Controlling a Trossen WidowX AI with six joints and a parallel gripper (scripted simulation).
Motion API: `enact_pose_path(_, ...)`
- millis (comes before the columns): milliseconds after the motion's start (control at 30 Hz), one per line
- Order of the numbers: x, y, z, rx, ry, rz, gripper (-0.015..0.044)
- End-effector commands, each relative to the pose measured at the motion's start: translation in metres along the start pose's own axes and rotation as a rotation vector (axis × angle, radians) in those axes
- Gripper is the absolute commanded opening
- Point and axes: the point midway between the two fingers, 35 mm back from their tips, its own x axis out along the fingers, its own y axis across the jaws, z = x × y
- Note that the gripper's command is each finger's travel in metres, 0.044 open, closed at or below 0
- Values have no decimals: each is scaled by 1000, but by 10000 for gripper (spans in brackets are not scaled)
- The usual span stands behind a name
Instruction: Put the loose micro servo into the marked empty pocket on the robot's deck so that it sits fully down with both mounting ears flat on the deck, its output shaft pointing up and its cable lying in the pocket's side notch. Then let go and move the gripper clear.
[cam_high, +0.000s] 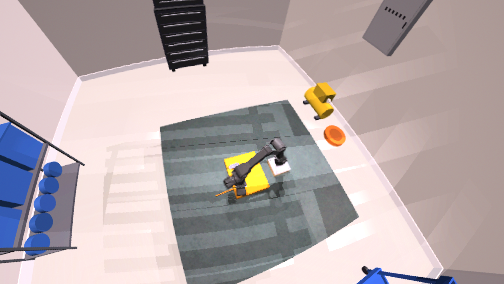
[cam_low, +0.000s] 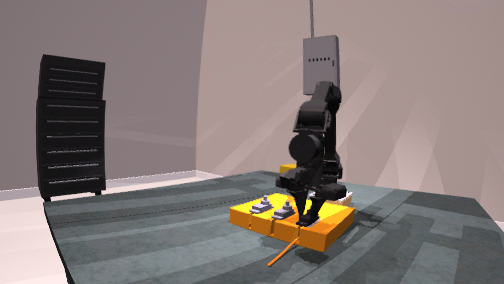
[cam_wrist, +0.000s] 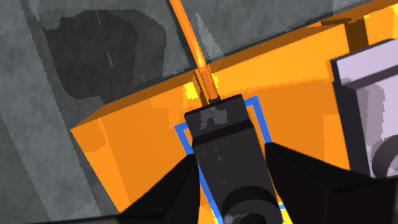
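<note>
Insertion step, seen mainly from the wrist view. Your gripper (cam_wrist: 232, 172) is closed on the micro servo (cam_wrist: 231, 150), a dark, matte, box-shaped body with a round output shaft boss at the bottom of the frame; the black fingers press its two long sides. The servo sits at centre frame inside the blue outline (cam_wrist: 186, 140) that marks the empty pocket on the glossy orange deck (cam_wrist: 125, 145). Its thin orange cable (cam_wrist: 192, 45) runs from the servo's upper end through a slot in the deck's edge and out over the mottled grey mat (cam_wrist: 60, 60) toward the top of the frame. At right, a pale lilac servo (cam_wrist: 367, 100) is already mounted. Whether the ears lie flat on the deck cannot be told, since the fingers and body hide them. You appear late in the seating step: next, confirm that the servo is fully down, then open the jaws and lift straight away without dragging the cable from its notch.
</note>
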Motion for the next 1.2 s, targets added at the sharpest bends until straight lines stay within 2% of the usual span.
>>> enact_pose_path(0, 0, 0, 0, 5, 1, 3, 157)
enact_pose_path(67, 0, 0, 0, 5, 1, 3, 187)
enact_pose_path(167, -7, 0, 0, 5, 1, 3, 187)
enact_pose_path(267, -32, -2, -2, 5, 1, 3, 187)
enact_pose_path(433, -35, -3, -4, 5, 1, 2, 187)
enact_pose_path(600, -53, -5, -29, 3, -1, 2, 319)
enact_pose_path(767, -86, -17, -88, 5, 8, 1, 440)
enact_pose_path(867, -94, -22, -106, 5, 11, 1, 440)
enact_pose_path(1033, -94, -22, -106, 5, 11, 1, 440)
enact_pose_path(1167, -112, -22, -105, 4, 4, 4, 440)
